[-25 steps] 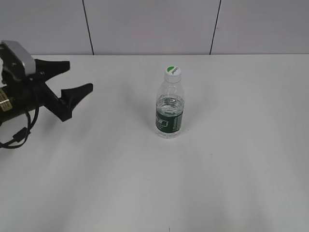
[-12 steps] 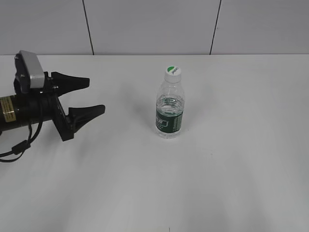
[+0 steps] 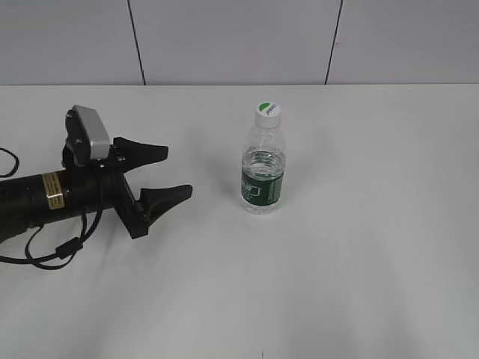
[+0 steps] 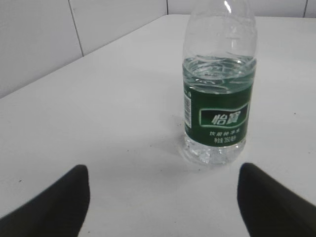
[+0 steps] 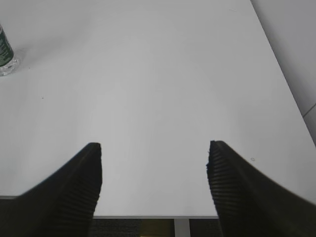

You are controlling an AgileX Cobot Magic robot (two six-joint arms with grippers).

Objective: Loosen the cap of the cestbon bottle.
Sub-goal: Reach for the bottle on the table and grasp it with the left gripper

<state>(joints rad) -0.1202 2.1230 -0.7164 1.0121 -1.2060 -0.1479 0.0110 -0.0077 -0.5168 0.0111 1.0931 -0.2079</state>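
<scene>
The cestbon bottle (image 3: pixel 263 173) stands upright on the white table, clear with a dark green label band. Its white cap (image 3: pixel 267 111) with a green patch sits on the neck. My left gripper (image 3: pixel 174 170) is open and empty, low over the table, a short way left of the bottle with its fingers pointing at it. In the left wrist view the bottle (image 4: pixel 218 94) stands just beyond the open fingertips (image 4: pixel 163 190); the cap is cut off at the top there. My right gripper (image 5: pixel 154 170) is open and empty over the table's right end, out of the exterior view. The bottle's base (image 5: pixel 6 57) shows far left.
The white table (image 3: pixel 359 247) is bordered by a grey tiled wall (image 3: pixel 232 41) at the back. The left arm's cable (image 3: pixel 52 250) trails on the table at the left. The right wrist view shows the table's right edge and back edge.
My left gripper has moved right and slightly toward the front, closing on the bottle, still open. The bottle has not moved.
</scene>
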